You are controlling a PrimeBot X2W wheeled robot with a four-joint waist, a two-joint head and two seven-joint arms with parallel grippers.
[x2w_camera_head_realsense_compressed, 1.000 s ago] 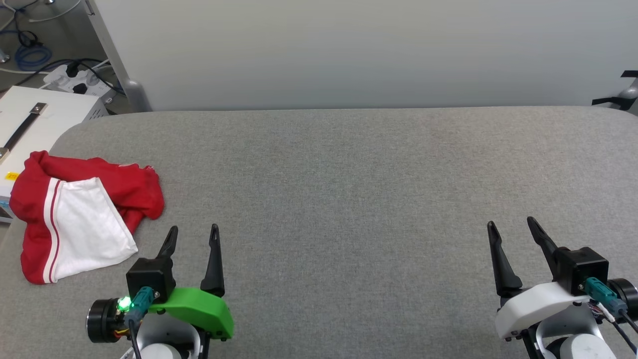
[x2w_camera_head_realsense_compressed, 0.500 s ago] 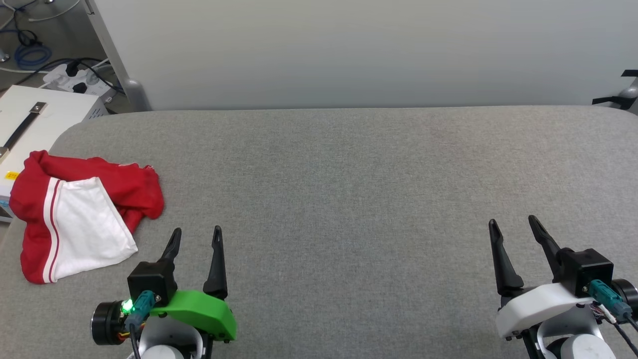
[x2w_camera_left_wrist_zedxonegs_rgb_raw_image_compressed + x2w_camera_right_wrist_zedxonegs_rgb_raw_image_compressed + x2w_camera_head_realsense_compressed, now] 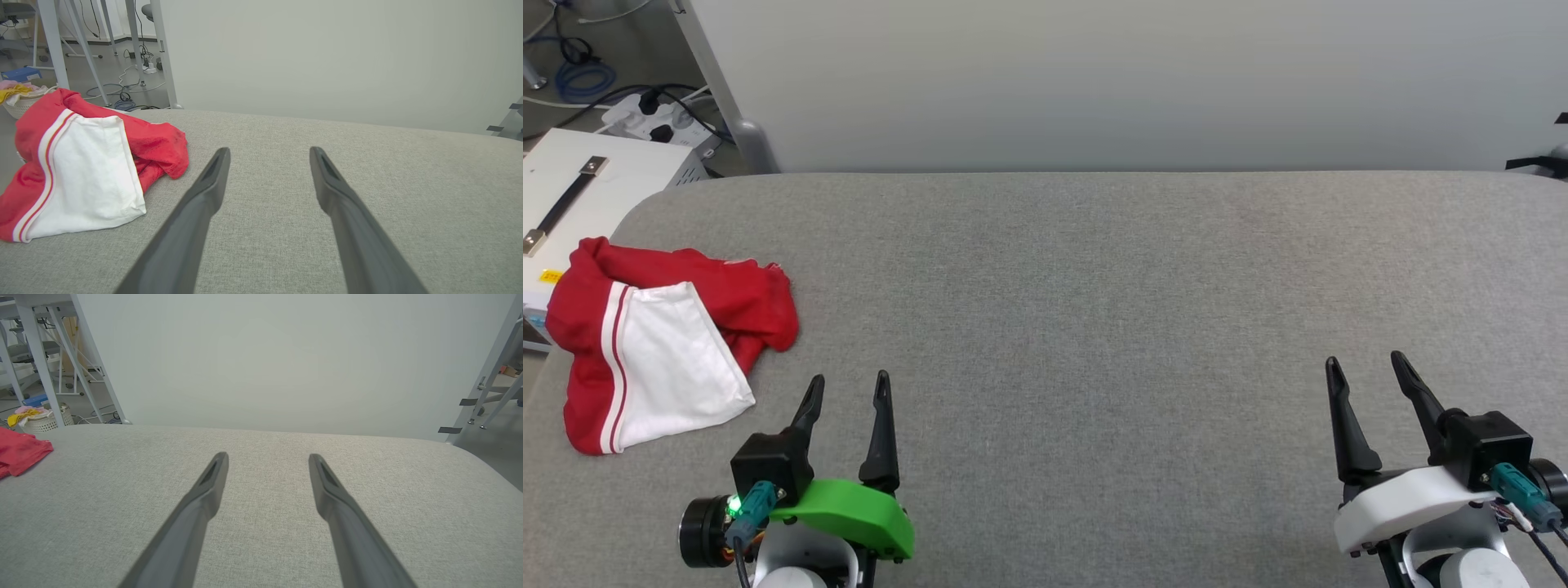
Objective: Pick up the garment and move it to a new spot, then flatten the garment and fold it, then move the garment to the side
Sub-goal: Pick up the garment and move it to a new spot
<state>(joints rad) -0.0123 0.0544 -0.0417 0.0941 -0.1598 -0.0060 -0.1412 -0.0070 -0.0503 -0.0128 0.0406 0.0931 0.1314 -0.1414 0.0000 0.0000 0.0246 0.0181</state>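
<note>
The garment point(image 3: 662, 339) lies crumpled at the left edge of the grey padded table point(image 3: 1094, 310), red cloth with a white sleeve and stripe trim on top; its lettering is hidden. In the left wrist view the garment point(image 3: 81, 171) sits left of the fingers. My left gripper point(image 3: 848, 382) stands open near the table's front, just right of the garment and apart from it. My right gripper point(image 3: 1365, 363) is open at the front right, empty, far from the garment. The right wrist view catches a red edge of the garment point(image 3: 20, 451) at far left.
A white box with a black handle point(image 3: 580, 184) stands off the table's left corner beside a power strip with cables point(image 3: 654, 122). A pale wall panel point(image 3: 1094, 82) rises behind the table. A basket of clothes point(image 3: 34, 418) sits on the floor.
The head view has shifted slightly, so the whole scene sits a bit right and up. The left gripper has stayed in place; the garment lies as before.
</note>
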